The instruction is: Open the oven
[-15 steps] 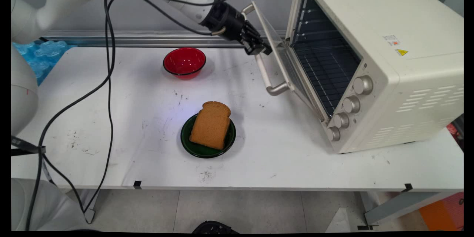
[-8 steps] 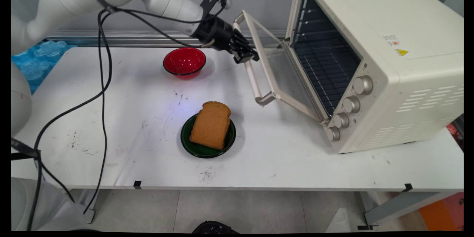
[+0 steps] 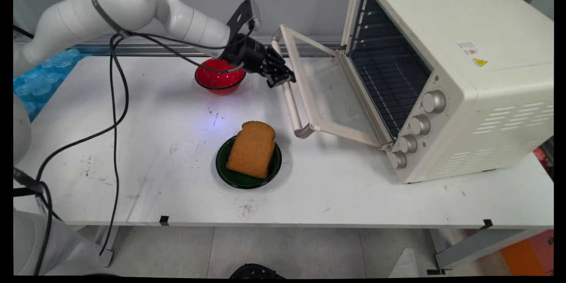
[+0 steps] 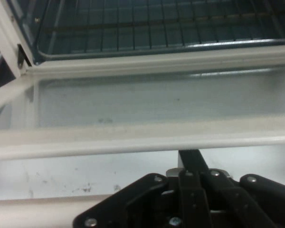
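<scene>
The bench (image 3: 132, 141) lay open left of the oven (image 3: 451, 75). Its door (image 3: 327, 93) hung slightly lower than a second before, well short of level. The pincer (image 3: 283, 80) was shut and resting over the handle (image 3: 289, 97), beside the bowl (image 3: 220, 75). The toast (image 3: 252, 148) sat on its plate (image 3: 225, 172), near the handle's end.

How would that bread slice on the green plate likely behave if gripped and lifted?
The bread slice looks thick and evenly browned, so probably light and fairly stiff, though a hard pinch might dent or crumble it. It overhangs the green plate's rim, leaning, so a sideways push would likely slide it off.
</scene>
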Controlling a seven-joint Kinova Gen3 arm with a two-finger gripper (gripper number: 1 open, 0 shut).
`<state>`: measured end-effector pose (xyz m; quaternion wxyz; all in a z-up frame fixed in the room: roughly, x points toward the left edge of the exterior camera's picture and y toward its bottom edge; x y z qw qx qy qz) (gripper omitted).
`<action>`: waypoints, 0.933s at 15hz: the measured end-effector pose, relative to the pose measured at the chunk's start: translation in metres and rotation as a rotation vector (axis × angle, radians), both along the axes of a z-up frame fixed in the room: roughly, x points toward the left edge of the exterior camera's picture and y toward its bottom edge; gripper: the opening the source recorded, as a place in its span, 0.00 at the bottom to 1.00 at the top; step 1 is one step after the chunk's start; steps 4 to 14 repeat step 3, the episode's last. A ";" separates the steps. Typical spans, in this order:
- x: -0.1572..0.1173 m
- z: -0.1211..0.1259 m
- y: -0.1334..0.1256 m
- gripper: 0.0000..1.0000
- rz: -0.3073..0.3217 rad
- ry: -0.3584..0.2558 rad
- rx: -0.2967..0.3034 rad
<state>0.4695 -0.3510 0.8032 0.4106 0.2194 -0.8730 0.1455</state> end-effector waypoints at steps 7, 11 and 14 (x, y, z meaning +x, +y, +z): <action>0.007 -0.014 0.001 0.00 -0.005 0.001 -0.014; 0.007 -0.014 0.001 0.00 -0.005 0.001 -0.014; 0.007 -0.014 0.001 0.00 -0.005 0.001 -0.014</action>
